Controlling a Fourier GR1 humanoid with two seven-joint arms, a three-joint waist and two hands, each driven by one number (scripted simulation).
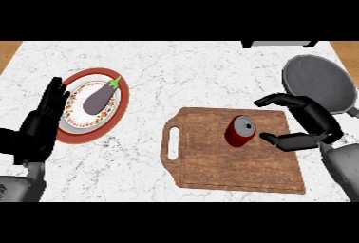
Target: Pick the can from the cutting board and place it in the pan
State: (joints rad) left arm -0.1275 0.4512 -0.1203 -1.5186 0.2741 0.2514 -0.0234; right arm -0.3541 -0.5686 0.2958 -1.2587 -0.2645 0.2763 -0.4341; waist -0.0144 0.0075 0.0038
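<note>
Here the red can stands upright near the cutting board's far edge, while the right hand spreads wide just beside it, not touching. The pan sits at the counter's right edge. The left hand rests open at the left edge.

We count one red metal can, one brown wooden cutting board, one grey round pan, one red-rimmed plate, one purple eggplant.

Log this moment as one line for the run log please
phase: reaching | right hand: open beside can | can: upright on cutting board | pan: empty | left hand: resting
</note>
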